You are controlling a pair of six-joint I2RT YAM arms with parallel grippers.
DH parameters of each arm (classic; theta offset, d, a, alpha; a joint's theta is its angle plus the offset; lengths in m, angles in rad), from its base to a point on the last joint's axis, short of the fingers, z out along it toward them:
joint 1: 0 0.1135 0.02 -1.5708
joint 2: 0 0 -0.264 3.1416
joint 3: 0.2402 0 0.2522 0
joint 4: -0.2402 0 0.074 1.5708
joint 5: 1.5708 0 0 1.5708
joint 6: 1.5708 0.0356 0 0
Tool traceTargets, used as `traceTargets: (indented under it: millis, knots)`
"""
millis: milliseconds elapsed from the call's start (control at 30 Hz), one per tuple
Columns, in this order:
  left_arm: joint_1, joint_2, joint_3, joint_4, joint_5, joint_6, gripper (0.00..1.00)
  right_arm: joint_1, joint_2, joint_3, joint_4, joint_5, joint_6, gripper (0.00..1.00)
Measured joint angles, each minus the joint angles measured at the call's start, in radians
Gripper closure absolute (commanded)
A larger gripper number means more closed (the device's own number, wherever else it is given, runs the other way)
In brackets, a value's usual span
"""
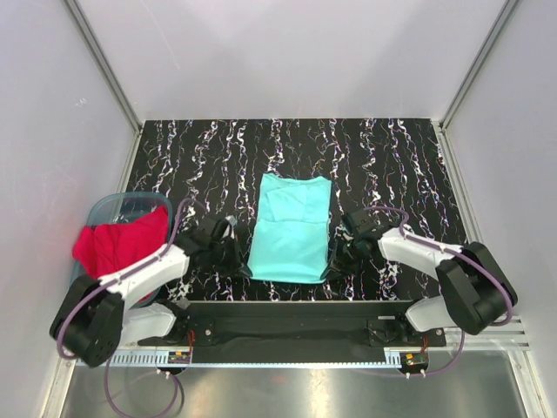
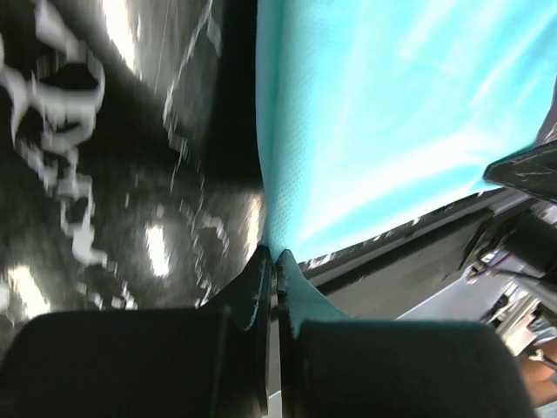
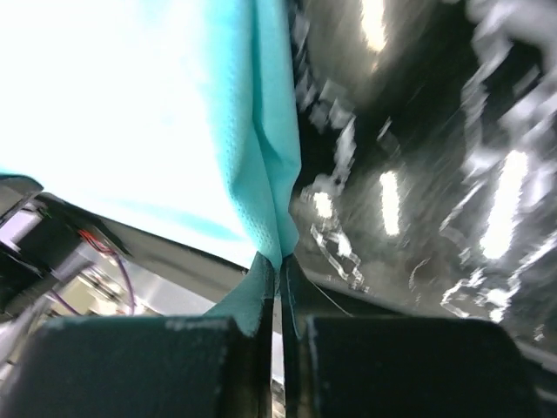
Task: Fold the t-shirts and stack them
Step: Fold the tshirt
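The mint-teal t-shirt (image 1: 291, 228) lies partly folded as a long rectangle in the middle of the black marbled table (image 1: 392, 157). My left gripper (image 1: 244, 268) is shut on its near left corner, and the cloth (image 2: 383, 113) runs up from the pinched tips (image 2: 272, 255). My right gripper (image 1: 334, 265) is shut on its near right corner, with the cloth (image 3: 157, 113) rising from the tips (image 3: 280, 261). The red t-shirt (image 1: 117, 244) lies bunched in the tub at the left.
A translucent blue-grey tub (image 1: 113, 209) stands at the table's left edge under the red shirt. White walls close in the sides and back. A metal rail (image 1: 296, 322) with the arm bases runs along the near edge.
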Motion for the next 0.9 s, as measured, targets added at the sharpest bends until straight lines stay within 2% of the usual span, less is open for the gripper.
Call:
traceTargets:
  millis: [233,400,500,667,800,900]
  knots:
    - [-0.129,-0.330,-0.172,-0.137,-0.022,-0.135,1.00,0.200,-0.179,-0.074,-0.055,0.021,0.098,1.00]
    - [-0.179,-0.597,-0.181,-0.306,-0.033,-0.245,1.00,0.413,-0.335,-0.115,-0.107,0.042,0.246,1.00]
    - [-0.190,-0.699,-0.171,-0.398,-0.032,-0.301,1.00,0.498,-0.397,-0.116,-0.136,0.045,0.316,1.00]
    - [-0.194,-0.706,-0.113,-0.483,-0.029,-0.344,1.00,0.511,-0.474,-0.096,-0.203,0.060,0.386,1.00]
    - [-0.194,-0.592,-0.001,-0.515,-0.036,-0.335,1.00,0.507,-0.498,-0.061,-0.237,0.063,0.410,1.00]
    - [-0.194,-0.475,0.108,-0.517,-0.052,-0.319,1.00,0.443,-0.497,-0.041,-0.273,0.047,0.394,1.00]
